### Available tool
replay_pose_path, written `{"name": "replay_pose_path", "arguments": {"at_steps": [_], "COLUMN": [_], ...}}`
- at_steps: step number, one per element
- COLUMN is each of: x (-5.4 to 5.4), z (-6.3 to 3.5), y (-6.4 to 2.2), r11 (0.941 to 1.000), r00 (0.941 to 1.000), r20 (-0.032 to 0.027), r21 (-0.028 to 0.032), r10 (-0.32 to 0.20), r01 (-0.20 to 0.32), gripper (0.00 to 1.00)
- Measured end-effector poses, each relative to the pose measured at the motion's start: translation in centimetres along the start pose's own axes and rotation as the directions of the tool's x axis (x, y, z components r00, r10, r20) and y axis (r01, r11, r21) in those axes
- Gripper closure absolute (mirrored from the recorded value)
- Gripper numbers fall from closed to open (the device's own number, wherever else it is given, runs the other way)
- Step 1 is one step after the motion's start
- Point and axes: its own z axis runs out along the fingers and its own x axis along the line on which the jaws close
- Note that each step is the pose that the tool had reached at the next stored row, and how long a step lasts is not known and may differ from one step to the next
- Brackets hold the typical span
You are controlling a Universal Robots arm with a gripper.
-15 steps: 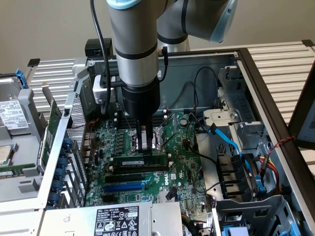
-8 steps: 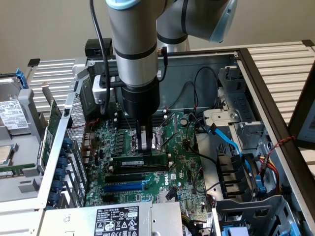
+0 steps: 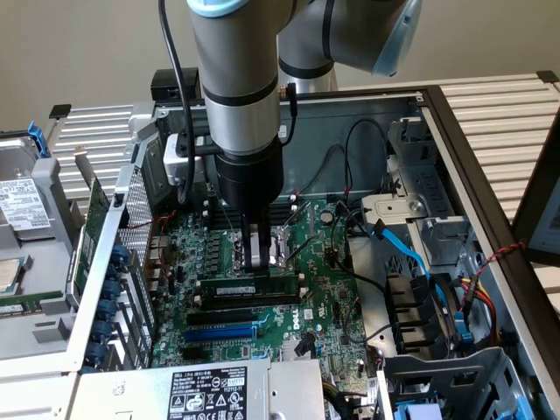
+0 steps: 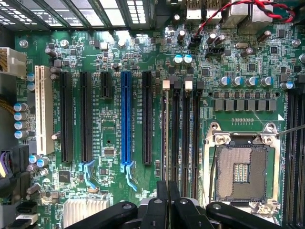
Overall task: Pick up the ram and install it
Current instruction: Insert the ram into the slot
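We see gripper clenched, tips just above ram, which stands upright on motherboard; we fear off-centre push leaves one end unseated, or flexes board

Soft, even indoor light; the motherboard sits dimmer inside the case, while vent slots glare white.

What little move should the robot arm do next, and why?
Probably push gently straight down. The gripper is right over the ram, which stands upright on the motherboard, and I can't tell if it's fully seated.
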Motion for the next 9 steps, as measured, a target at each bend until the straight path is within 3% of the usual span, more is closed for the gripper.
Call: {"name": "replay_pose_path", "arguments": {"at_steps": [9], "x": [-0.04], "z": [-0.01], "y": [0.01], "r11": [0.9999], "r00": [1.0000], "r20": [0.0003], "r21": [0.0126], "r10": [0.001], "r01": [-0.001], "gripper": [0.88]}}
